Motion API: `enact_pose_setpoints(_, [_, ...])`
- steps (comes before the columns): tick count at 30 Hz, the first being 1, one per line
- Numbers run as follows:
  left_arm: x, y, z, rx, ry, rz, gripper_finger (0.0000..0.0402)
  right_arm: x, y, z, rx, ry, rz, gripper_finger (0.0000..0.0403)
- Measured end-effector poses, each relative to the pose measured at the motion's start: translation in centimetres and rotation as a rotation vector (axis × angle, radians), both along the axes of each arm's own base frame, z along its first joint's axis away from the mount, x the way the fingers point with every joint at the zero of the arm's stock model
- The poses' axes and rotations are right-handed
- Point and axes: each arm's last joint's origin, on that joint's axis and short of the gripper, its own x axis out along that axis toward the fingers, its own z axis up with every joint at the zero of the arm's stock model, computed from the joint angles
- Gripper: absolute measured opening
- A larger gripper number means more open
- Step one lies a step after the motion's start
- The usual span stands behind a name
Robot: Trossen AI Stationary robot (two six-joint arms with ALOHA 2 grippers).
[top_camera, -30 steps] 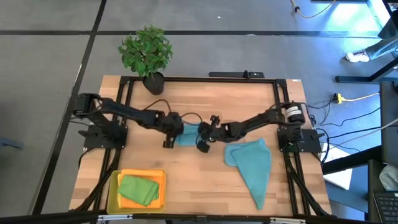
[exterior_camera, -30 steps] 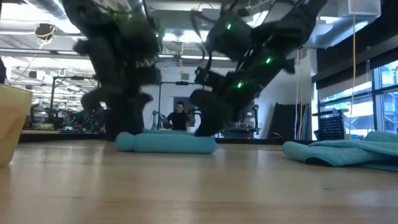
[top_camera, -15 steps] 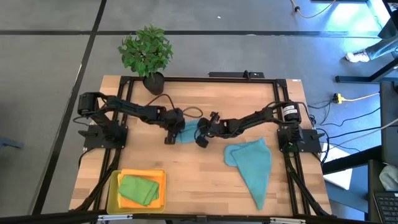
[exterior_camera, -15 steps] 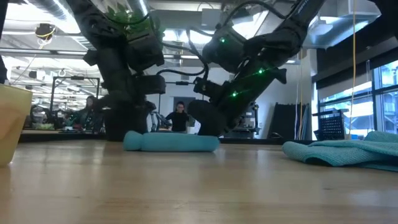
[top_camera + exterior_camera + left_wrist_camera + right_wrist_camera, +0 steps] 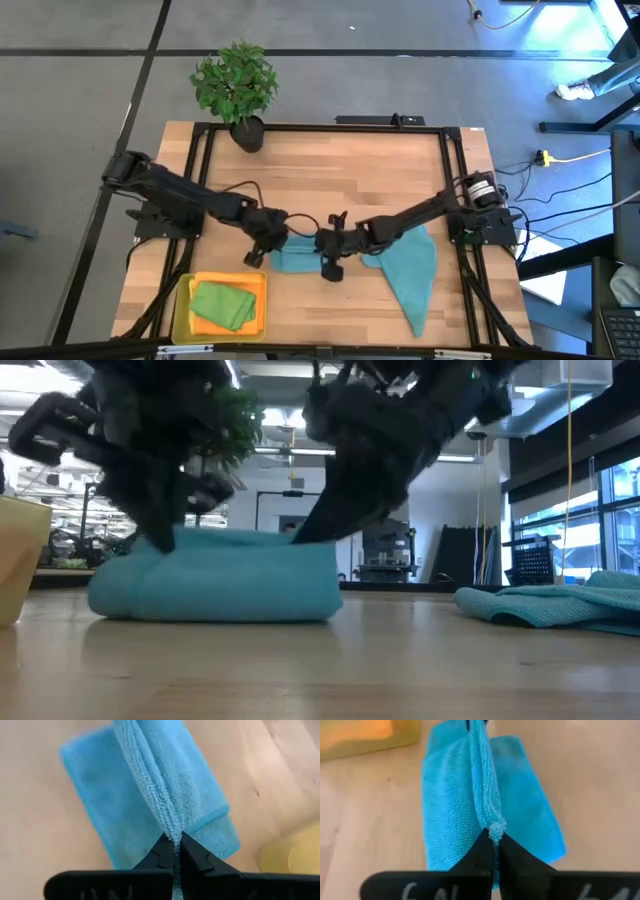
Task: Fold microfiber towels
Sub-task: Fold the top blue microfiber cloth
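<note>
left gripper [image 5: 262, 243] and right gripper [image 5: 331, 253] are each pinching shut on one end of the same edge of a folded teal towel [image 5: 298, 258], near the front middle of the table [image 5: 330, 165]; the wrist views are showing the cloth's hem clamped between closed fingertips, with the folded layers lying flat on the wood beyond. just in front and to the left, a yellow tray [image 5: 184, 305] is holding a folded green towel [image 5: 222, 305]. to the right, touching or just beside the held cloth, a second teal towel [image 5: 408, 265] is lying loose and unfolded. at the far edge, a potted plant [image 5: 236, 85] is standing.

judgement: to do this fold well, the 2 grippers should be travelling level and at equal pace, keeping the edge taut, so the upper layer lands square on the lower one; releasing only once the hem is resting flat.

hard to make out: the low view is blurring both arms, and the high view is hiding the fingertips and most of the fold under them. whether the 2 teal cloths overlap cannot be told.
</note>
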Motion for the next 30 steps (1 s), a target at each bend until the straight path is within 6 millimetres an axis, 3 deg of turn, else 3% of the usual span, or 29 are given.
enact_pose_setpoints(4, [-0.6, 0.1, 1.4, 0.083, -0.064, 0.048, 0.0, 0.0, -0.3, 0.5, -0.076, 0.005, -0.081, 0.0005])
enact_pose_setpoints(8, [-0.4, 1.8, 1.2, 0.164, -0.056, 0.155, 0.0, -0.3, -2.8, -0.5, -0.077, 0.029, -0.23, 0.0005])
enact_pose_setpoints(16, [0.7, 7.7, -3.5, 0.197, 0.117, 0.334, 0.0, 0.0, -8.5, -4.2, -0.059, -0.003, -0.424, 0.0005])
enact_pose_setpoints(20, [0.9, 9.4, -4.6, 0.173, 0.142, 0.383, 0.0, 0.4, -10.0, -5.4, -0.06, -0.01, -0.443, 0.001])
enact_pose_setpoints(23, [1.0, 9.9, -4.7, 0.141, 0.131, 0.397, 0.0004, 0.5, -10.3, -5.4, -0.1, -0.011, -0.434, 0.0035])
enact_pose_setpoints(30, [0.6, 9.8, -3.8, 0.158, 0.11, 0.412, 0.003, 0.0, -9.5, -4.1, -0.222, -0.008, -0.425, 0.0135])
